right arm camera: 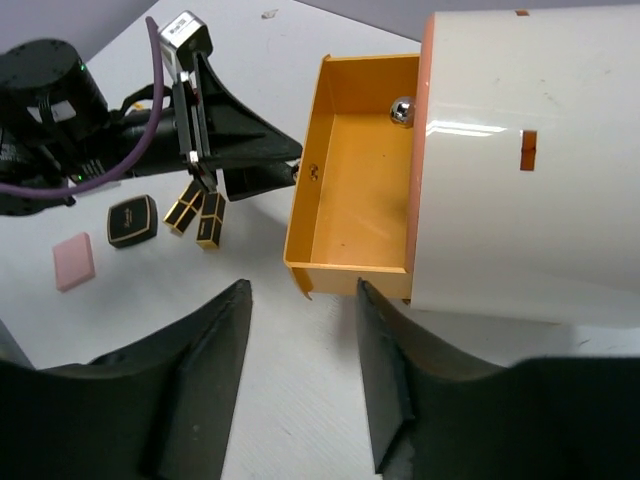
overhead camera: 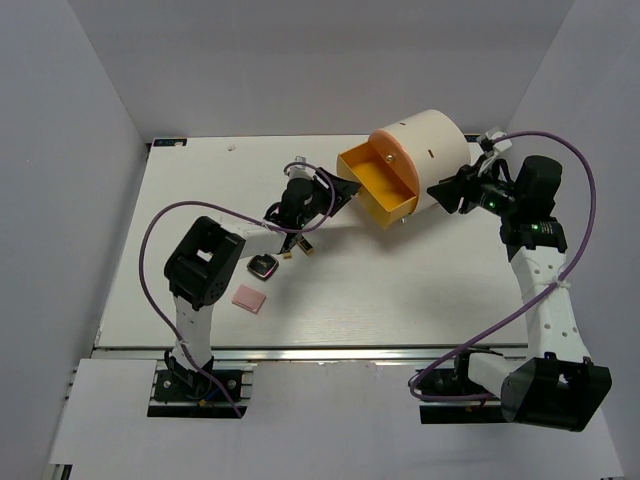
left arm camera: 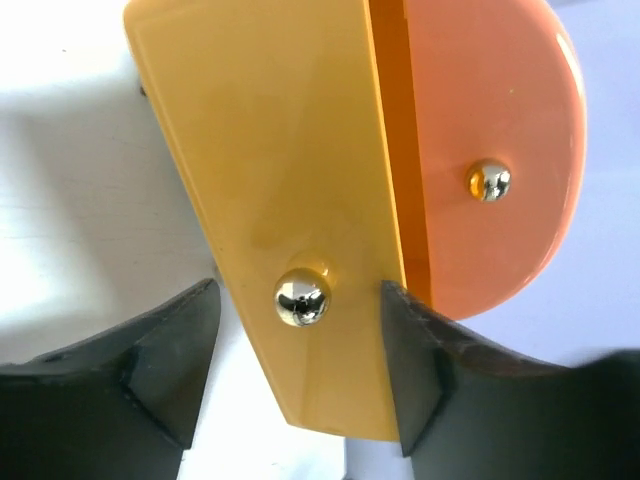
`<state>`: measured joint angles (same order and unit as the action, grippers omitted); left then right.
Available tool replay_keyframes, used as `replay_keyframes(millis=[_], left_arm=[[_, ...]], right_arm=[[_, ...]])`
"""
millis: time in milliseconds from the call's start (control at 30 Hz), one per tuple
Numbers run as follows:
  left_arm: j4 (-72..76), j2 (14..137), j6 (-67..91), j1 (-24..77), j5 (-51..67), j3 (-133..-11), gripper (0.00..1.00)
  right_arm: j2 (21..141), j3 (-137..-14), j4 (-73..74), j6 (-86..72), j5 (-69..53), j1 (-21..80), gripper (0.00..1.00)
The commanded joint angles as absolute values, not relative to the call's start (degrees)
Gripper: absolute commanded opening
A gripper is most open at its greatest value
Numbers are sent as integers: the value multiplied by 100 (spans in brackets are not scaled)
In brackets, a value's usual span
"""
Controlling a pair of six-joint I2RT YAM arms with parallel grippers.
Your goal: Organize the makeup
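Two black-and-gold lipstick tubes (overhead camera: 300,248) lie side by side on the table, also in the right wrist view (right arm camera: 198,213). The square black compact (overhead camera: 263,267) and the flat pink square (overhead camera: 249,298) lie left of them; both show in the right wrist view, compact (right arm camera: 132,221) and pink square (right arm camera: 74,261). My left gripper (overhead camera: 348,188) is open at the front of the pulled-out yellow drawer (overhead camera: 378,185), its jaws either side of the gold knob (left arm camera: 302,297). My right gripper (overhead camera: 441,190) is open and empty beside the cream cylinder (overhead camera: 432,148). The peach and green discs are out of view.
The yellow drawer (right arm camera: 355,200) is open and empty. The orange drawer front (left arm camera: 490,130) with its knob (left arm camera: 489,181) is shut above it. The left arm (right arm camera: 60,110) and its purple cable hang over the lipsticks. Grey walls enclose the table.
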<state>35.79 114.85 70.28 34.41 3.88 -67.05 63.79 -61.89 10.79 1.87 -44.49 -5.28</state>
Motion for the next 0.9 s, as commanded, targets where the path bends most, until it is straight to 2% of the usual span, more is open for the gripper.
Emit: replay_keyframes(millis=[0, 33, 133, 267, 300, 433, 533, 567, 667, 867], left_arm=[[3481, 11030, 6812, 3393, 264, -6793, 77], [3437, 10995, 6777, 3393, 264, -6820, 80], [3270, 10899, 6654, 3358, 264, -6855, 88], [2595, 10356, 6137, 3314, -59, -6803, 94], [1992, 10206, 5708, 3305, -218, -6811, 94], [477, 9345, 4800, 3305, -1097, -6645, 98], [-613, 8562, 4360, 3296, -1844, -6276, 98], [-876, 8369, 4298, 3296, -2011, -6084, 98], [-1651, 7561, 4385, 3296, -2548, -5706, 98], [-2214, 5768, 4816, 3296, -2593, -4475, 98]], right_arm=[[6372, -6240, 1309, 439, -4746, -562, 53], [6389, -6266, 1379, 509, -4885, -562, 58], [6460, -6407, 1739, 887, -5184, -528, 63], [6530, -6696, 2564, 2027, -5738, -238, 64], [6574, -6906, 2854, 2378, -5731, -89, 64], [6662, -7032, 3647, 3506, -4488, 1323, 57], [6828, -6839, 3166, 3061, -3205, 2001, 48], [7021, -6820, 3086, 2946, -2903, 2143, 48], [7381, -6908, 2813, 2620, -1953, 2767, 53], [8558, -7400, 2444, 1776, -1197, 3594, 68]])
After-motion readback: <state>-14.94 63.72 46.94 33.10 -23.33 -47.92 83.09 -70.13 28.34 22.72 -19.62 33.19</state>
